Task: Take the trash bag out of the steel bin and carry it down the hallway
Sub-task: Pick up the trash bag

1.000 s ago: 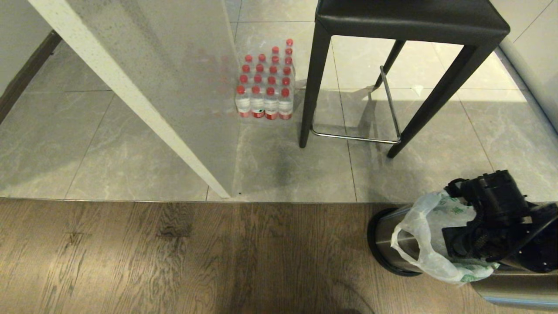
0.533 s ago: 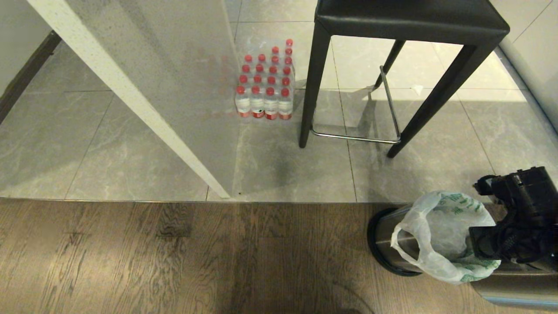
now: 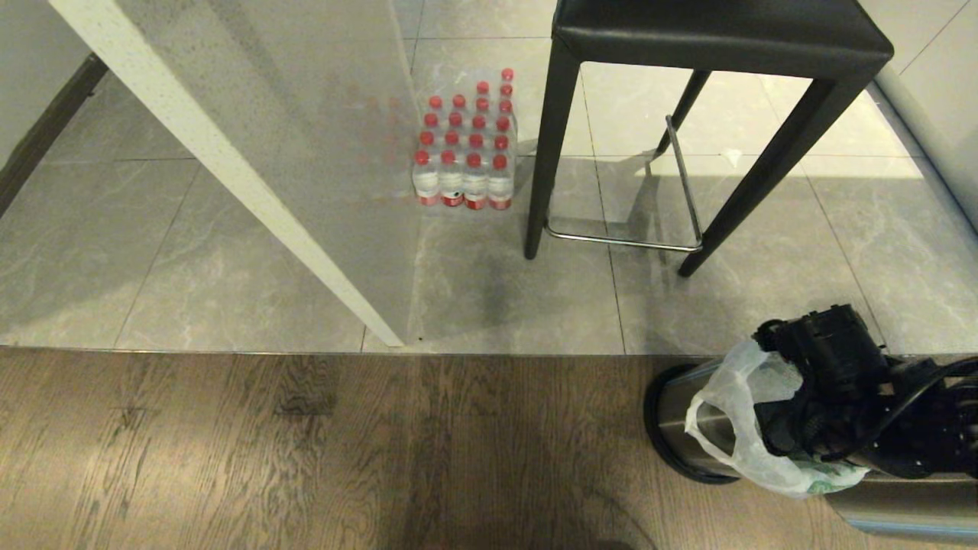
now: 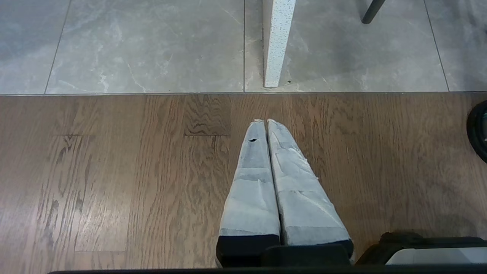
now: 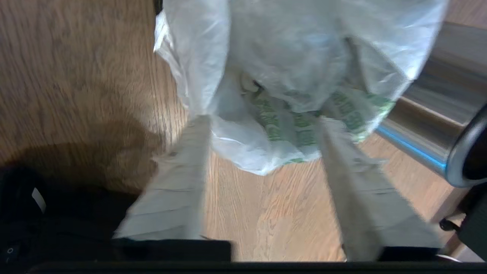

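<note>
The trash bag [image 3: 730, 428], thin white plastic with green print, drapes over the top of the steel bin [image 3: 676, 416] at the lower right, on the wood floor. My right gripper [image 5: 262, 123] hovers over it, open, with the bag's [image 5: 289, 76] hanging edge just at its fingertips and nothing pinched. In the head view its black wrist [image 3: 833, 374] covers the bag's right half. The hallway's grey tiles [image 3: 229, 252] begin just beyond the bin. My left gripper [image 4: 265, 121] is parked over the wood floor, shut and empty.
A black stool [image 3: 718, 30] stands on the tiles behind the bin. A pack of red-capped water bottles [image 3: 466, 153] sits beside a white counter panel [image 3: 252, 153]. A brushed-steel cylinder [image 3: 901, 508] lies at the lower right edge.
My right gripper swung off to the right, baring the bag's mouth, then came back left over the bag. Bag, bin and left arm stayed put.
</note>
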You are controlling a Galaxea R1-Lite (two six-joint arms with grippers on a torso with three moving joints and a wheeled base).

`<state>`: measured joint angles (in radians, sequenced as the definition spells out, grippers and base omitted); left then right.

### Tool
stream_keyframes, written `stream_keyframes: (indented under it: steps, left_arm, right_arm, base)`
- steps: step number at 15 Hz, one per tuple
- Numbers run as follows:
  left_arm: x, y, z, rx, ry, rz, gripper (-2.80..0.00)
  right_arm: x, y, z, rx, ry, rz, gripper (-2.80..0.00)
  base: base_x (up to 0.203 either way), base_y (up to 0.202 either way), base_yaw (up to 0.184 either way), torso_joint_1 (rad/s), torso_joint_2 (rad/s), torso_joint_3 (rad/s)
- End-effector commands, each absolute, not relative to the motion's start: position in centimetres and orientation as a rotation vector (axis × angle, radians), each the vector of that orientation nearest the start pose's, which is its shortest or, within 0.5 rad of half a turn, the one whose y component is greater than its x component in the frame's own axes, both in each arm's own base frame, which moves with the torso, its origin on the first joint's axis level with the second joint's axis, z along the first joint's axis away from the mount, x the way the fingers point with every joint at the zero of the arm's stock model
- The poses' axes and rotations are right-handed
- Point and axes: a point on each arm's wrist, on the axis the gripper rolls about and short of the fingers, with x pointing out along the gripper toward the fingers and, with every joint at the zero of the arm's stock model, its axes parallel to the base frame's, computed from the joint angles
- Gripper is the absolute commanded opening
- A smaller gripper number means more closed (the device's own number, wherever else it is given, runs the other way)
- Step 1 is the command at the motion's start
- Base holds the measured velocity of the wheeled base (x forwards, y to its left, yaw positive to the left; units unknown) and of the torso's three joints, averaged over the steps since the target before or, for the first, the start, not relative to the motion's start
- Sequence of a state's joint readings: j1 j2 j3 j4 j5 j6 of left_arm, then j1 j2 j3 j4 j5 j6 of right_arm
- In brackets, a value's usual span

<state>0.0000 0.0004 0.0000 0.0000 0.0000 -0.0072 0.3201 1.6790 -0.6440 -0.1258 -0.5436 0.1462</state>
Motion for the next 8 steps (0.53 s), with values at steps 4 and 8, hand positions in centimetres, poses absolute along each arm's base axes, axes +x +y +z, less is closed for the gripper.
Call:
stream_keyframes:
  steps: [4,8]
  left_arm:
    - [-2.3,0.0,7.5,-0.008,0.0,0.0,-2.8]
    - [-2.3,0.0,7.5,-0.008,0.0,0.0,-2.8]
  right_arm:
    - [25.8,7.5,7.5,-0.263,0.887,-0.278,0.0]
    - [28.0,8.3,6.7,-0.174,0.878,-0.3,0.0]
  base:
    - [0.0,0.0,0.0,0.0,0.0,0.0]
    - [0.0,0.0,0.0,0.0,0.0,0.0]
